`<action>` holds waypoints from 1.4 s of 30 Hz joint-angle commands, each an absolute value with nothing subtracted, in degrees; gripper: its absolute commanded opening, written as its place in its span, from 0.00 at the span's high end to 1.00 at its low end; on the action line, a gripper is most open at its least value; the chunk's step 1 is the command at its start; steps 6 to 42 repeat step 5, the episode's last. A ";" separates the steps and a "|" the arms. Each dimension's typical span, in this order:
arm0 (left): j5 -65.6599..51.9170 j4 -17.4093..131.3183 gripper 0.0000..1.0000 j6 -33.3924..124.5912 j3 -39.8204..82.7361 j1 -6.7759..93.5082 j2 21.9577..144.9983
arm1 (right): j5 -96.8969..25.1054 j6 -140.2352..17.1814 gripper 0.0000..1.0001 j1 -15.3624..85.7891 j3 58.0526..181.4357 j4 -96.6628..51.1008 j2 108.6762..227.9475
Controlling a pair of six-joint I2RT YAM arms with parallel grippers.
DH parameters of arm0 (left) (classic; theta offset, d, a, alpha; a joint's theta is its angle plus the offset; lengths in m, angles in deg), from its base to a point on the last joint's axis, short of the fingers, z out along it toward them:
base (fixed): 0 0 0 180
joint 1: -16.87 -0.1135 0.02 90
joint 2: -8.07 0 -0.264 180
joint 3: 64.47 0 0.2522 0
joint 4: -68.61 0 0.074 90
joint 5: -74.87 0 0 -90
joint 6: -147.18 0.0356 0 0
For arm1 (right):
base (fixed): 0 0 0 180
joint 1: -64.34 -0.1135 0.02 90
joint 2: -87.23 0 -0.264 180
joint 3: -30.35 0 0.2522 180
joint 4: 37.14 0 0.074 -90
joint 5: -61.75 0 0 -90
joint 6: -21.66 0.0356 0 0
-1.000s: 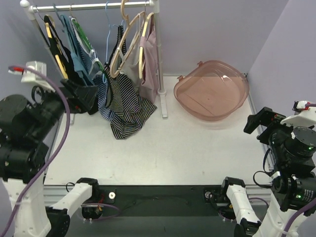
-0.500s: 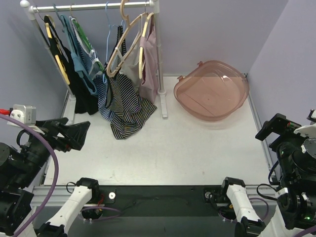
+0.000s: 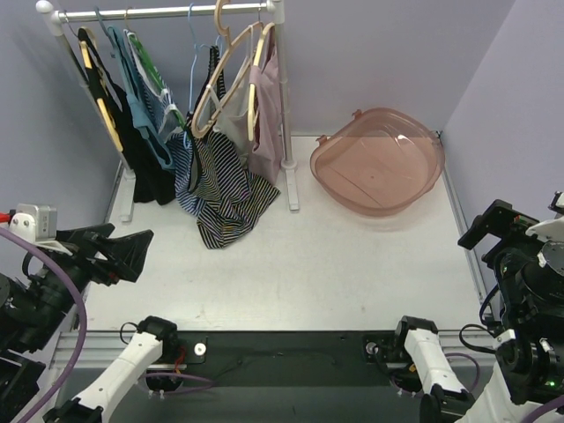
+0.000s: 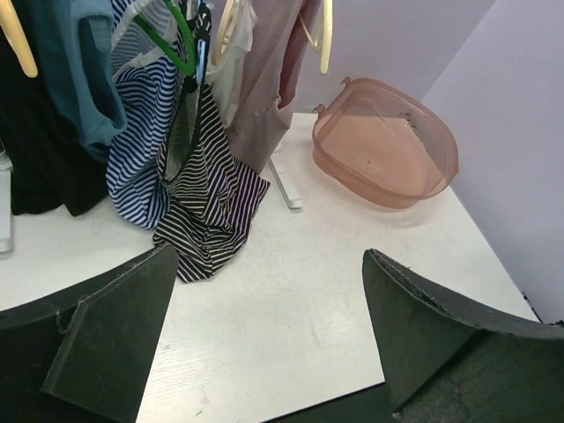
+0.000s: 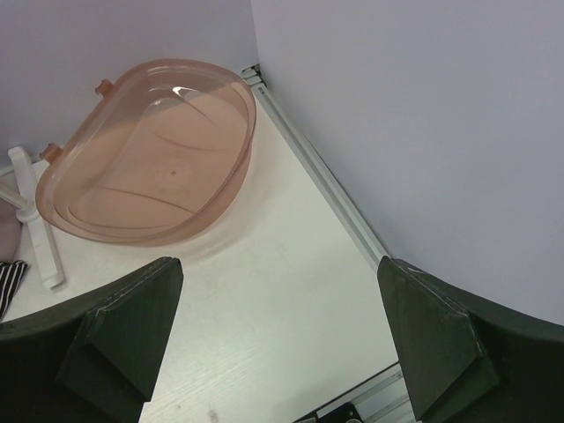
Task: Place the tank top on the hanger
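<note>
The black-and-white striped tank top [image 3: 220, 181] hangs at the rack, and its lower part lies bunched on the table. It also shows in the left wrist view [image 4: 207, 198]. The thin pale-blue hanger [image 3: 192, 40] has its hook on the rail just above the top; its lower part is hidden among the clothes. My left gripper [image 3: 132, 242] is open and empty, high above the table's left edge, far from the top; its jaws show wide apart in the left wrist view [image 4: 269, 256]. My right gripper [image 3: 485, 225] is open and empty at the right edge, as its wrist view [image 5: 278, 264] shows.
A white clothes rack [image 3: 286, 132] stands at the back left with black, blue-striped and pink garments and tan wooden hangers [image 3: 225, 66]. A pink translucent basin [image 3: 379, 163] sits at the back right and shows in the right wrist view [image 5: 150, 154]. Purple walls close the back and right.
My left arm has pulled back from the rack and come down slightly at the left edge. My right arm has drawn back towards the right edge. The clothes have not moved.
</note>
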State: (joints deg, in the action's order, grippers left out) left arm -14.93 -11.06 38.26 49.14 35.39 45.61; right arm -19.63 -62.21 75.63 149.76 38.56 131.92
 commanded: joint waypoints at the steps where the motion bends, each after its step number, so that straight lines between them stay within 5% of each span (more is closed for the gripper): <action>1: -19.35 -10.71 0.03 37.32 48.61 37.51 45.07 | -17.71 -62.45 0.00 75.94 149.40 38.32 132.85; 42: -20.32 -10.54 0.03 36.79 48.17 38.40 44.55 | -17.62 -62.45 0.00 75.94 149.32 38.15 132.85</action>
